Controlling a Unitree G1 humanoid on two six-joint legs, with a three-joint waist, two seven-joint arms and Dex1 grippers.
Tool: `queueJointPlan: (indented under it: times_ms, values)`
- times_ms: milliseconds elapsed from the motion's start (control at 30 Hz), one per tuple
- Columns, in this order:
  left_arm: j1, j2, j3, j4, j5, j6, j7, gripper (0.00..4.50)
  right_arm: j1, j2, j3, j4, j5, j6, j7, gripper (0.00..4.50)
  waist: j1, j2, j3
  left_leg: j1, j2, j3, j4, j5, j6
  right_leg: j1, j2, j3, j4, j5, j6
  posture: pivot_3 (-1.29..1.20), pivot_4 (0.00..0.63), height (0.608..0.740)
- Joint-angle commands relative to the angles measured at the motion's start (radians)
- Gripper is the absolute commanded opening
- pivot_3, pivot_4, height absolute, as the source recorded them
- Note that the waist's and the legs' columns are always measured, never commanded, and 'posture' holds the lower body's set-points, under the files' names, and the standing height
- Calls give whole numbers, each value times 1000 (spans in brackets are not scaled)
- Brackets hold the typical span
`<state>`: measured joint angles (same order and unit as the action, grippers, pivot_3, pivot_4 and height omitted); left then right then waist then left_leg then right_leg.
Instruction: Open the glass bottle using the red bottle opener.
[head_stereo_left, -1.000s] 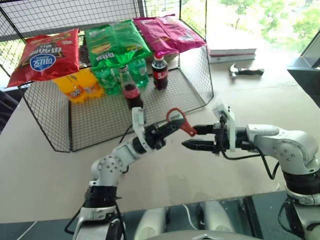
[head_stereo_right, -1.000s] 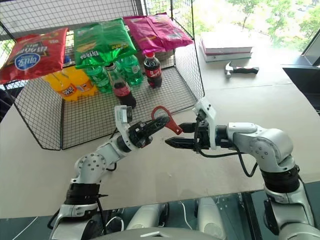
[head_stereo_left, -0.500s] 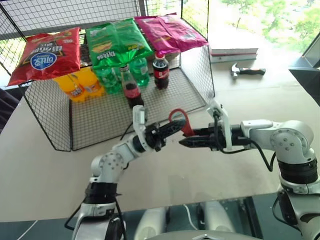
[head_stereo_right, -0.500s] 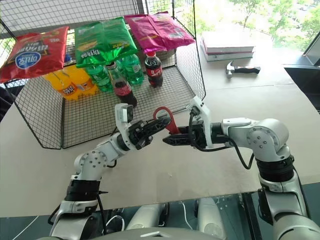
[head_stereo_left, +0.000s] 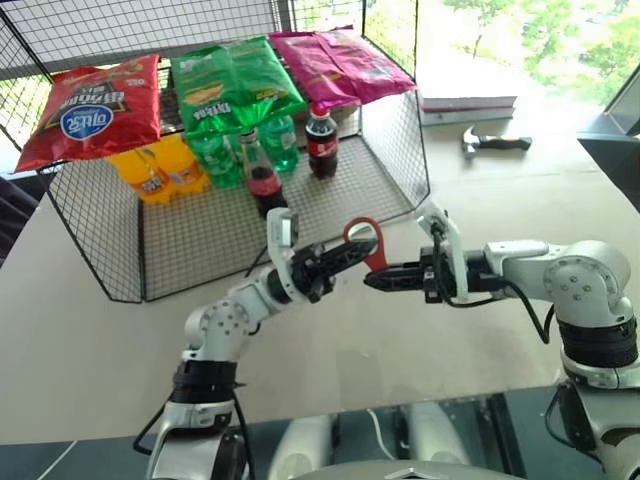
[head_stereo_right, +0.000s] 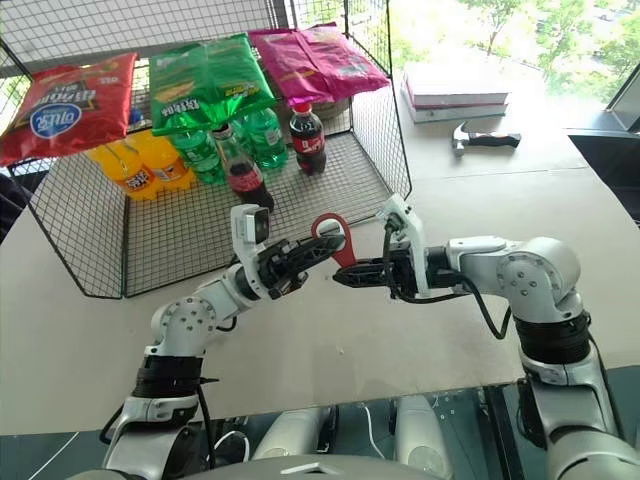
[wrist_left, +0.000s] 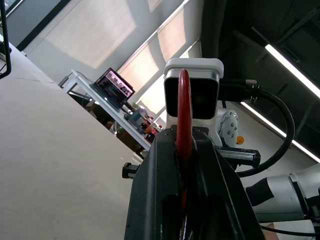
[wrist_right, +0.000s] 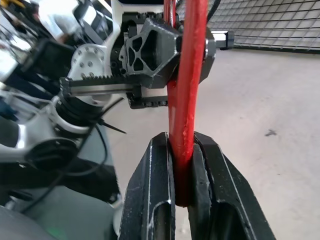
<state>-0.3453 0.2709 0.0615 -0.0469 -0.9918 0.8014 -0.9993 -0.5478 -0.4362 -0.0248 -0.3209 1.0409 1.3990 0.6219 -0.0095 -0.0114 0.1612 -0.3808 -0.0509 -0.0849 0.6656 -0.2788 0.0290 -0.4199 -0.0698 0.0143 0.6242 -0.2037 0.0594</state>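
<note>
Closing in from the right, the right gripper (head_stereo_left: 372, 281) has clamped its fingers onto the red bottle opener (head_stereo_left: 366, 240), which a second ago it faced with its fingers spread.

Both pincers now pinch the opener above the near part of the table (head_stereo_left: 480, 190): the left gripper (head_stereo_left: 345, 256) grips one end, the right gripper the handle end, as the right wrist view shows it squeezed between the two fingers (wrist_right: 150, 200). Farther back, the glass bottle (head_stereo_left: 261, 178) stands upright inside the wire basket (head_stereo_left: 400, 140), capped, beside green bottles (head_stereo_left: 215, 157) and a plastic cola bottle (head_stereo_left: 320, 143). A hammer (head_stereo_left: 495, 143) lies far right.
</note>
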Motion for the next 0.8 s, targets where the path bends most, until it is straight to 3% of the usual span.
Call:
queueJointPlan:
  times_ms: [33, 100, 300, 400, 500, 633, 800]
  values:
    - [-10, 12, 13, -16, 7, 5, 28, 741, 76, 20, -71, -42, 99, 29, -28, 0, 1, 0, 0, 0, 0, 0, 0, 0, 0, 0, 0, 0, 0, 0, 0, 0, 150, 740]
    - [2, 28, 22, -37, -12, 26, 25, 1401, 130, 20, -95, -55, 89, 3, -57, 0, 0, 0, 0, 0, 0, 0, 0, 0, 0, 0, 0, 0, 0, 0, 0, 0, 150, 740]
    - [107, 80, 83, -146, -46, 51, 80, 4339, 241, 29, -199, -56, -19, -179, -177, 0, -4, 0, 0, 0, 0, 2, 0, -2, 3, -1, 0, 2, 1, 0, 0, 0, 150, 740]
    - [160, 92, 119, -189, -23, 12, 129, 4426, 283, 20, -218, -71, -101, -289, -209, 0, -2, 0, 0, 0, 1, 1, 0, -2, 3, -1, 0, 1, 1, 0, 0, 0, 150, 740]
    - [191, 85, 137, -207, 79, -104, 181, 4426, 328, -8, -186, -96, -275, -480, -220, 0, 3, 0, 0, 0, 0, 2, 0, -1, 2, -1, 0, 1, 1, 0, 0, 0, 150, 740]
    - [165, 54, 121, -134, 320, -369, 272, 4426, 357, -31, -130, -103, -474, -703, -223, 0, 6, 0, 0, 0, 0, 2, 0, 0, 0, -1, 0, 2, 1, 0, 0, 0, 150, 740]
    - [92, 28, 109, 9, 519, -575, 377, 4426, 368, -34, -64, -61, -632, -859, -225, 0, 8, 0, 0, 1, 0, 3, 0, 0, -1, -1, 0, 2, 1, 0, 0, 0, 150, 740]
